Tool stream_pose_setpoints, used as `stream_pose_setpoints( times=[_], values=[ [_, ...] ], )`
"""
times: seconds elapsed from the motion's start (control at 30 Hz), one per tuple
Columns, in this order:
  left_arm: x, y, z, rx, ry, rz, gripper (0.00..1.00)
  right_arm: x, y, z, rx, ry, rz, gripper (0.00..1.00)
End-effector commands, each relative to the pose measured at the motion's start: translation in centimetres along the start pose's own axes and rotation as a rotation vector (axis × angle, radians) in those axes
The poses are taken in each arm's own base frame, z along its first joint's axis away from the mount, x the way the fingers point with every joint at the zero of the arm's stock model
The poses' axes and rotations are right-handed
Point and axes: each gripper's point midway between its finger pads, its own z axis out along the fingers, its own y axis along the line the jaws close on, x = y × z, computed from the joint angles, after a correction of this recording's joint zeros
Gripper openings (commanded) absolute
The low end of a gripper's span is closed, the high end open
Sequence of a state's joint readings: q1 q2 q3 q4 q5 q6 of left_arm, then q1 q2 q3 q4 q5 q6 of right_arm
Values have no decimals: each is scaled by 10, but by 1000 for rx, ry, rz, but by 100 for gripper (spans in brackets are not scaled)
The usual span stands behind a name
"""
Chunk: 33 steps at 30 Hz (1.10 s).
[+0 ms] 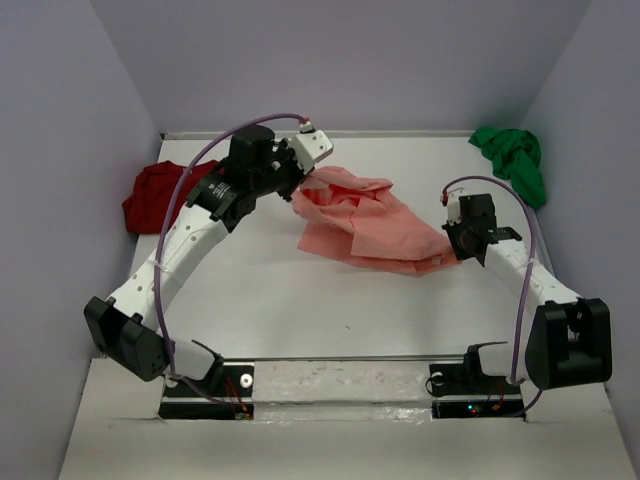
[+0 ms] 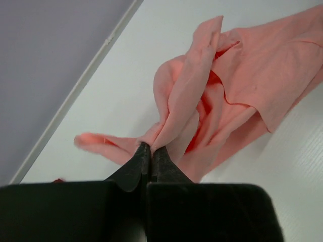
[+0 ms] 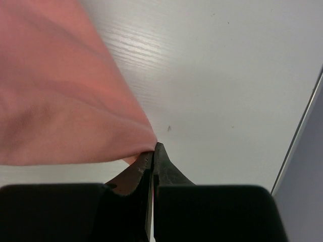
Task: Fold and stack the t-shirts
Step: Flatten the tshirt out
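White worktop (image 1: pixel 260 310), seen from above. The salmon-pink t-shirt (image 1: pixel 370 225) lies crumpled just past centre, partly lifted and spanning the two claws. The dark red t-shirt (image 1: pixel 155 195) is bunched at 10 o'clock against the left wall, and the bright green t-shirt (image 1: pixel 512 160) is bunched at 2 o'clock in the far right corner. The left claw (image 2: pixel 151 151) is clamped on a fold at the pink shirt's 10 o'clock edge. The right claw (image 3: pixel 154 151) pinches its 4 o'clock corner.
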<state>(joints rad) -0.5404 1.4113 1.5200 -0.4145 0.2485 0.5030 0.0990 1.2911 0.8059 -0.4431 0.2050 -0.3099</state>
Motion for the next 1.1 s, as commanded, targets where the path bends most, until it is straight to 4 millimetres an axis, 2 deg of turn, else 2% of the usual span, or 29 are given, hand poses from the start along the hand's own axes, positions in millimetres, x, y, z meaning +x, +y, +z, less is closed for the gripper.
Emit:
stream_pose_setpoints(
  times=[0.0,0.07,0.27,0.3,0.4,0.47,0.67,0.8,0.83,0.9,0.93,1.0,1.07],
  values=[
    [22,-15,-4,53,23,19,0,-16,-5,-7,8,-40,20,0],
    [34,-14,-5,33,47,20,0,-16,-7,-7,16,-36,20,0],
    [50,12,-28,-68,74,22,0,-22,-18,-7,74,-41,18,0],
    [48,17,-34,-85,61,20,0,-28,-20,-9,73,-57,23,0],
    [59,25,-42,-108,77,2,0,-42,-20,-17,45,-80,20,0],
    [69,27,-43,-113,100,-5,0,-47,-23,-20,50,-85,8,0],
    [103,26,-38,-107,164,-39,0,-85,-41,-33,85,-152,-37,0],
    [124,11,-30,-37,216,-73,0,-87,-36,-15,56,-108,-76,0],
    [126,4,-28,-1,219,-75,0,-82,-32,-2,43,-68,-94,0],
    [136,-3,-28,26,247,-90,0,-83,-31,9,38,-44,-107,0],
    [143,-6,-27,32,265,-89,0,-78,-28,21,31,-10,-122,0],
    [154,-6,-26,17,291,-90,0,-79,-37,31,68,15,-126,0],
    [170,-12,-25,23,324,-103,0,-76,-37,47,79,52,-142,0]
  ],
)
